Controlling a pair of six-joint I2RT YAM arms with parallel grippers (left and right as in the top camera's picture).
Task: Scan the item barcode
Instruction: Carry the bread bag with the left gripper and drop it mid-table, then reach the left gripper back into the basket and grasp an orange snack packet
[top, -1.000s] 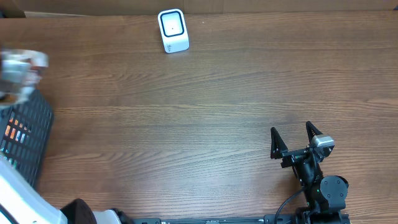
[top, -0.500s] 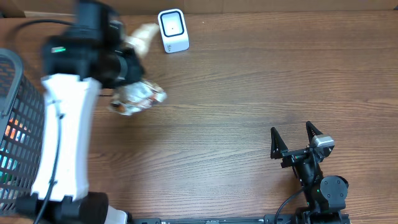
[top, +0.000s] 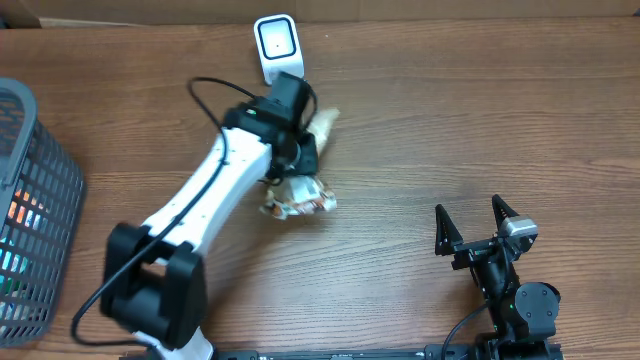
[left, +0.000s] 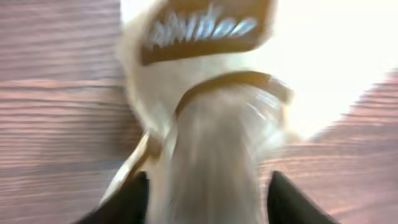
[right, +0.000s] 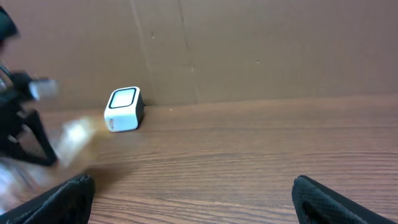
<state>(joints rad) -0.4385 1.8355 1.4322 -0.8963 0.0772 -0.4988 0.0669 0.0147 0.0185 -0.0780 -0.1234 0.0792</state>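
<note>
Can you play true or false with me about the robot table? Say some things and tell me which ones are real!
1. The white scanner sits near the far edge of the table. True.
2. The right gripper is holding the packet. False: its jaws are wide open with nothing in them, and the packet is over by the left arm.
3. The basket is on the robot's right side. False: it stands at the left edge of the table.
4. The packet is between the jaws of the left gripper, close to the scanner. True.
</note>
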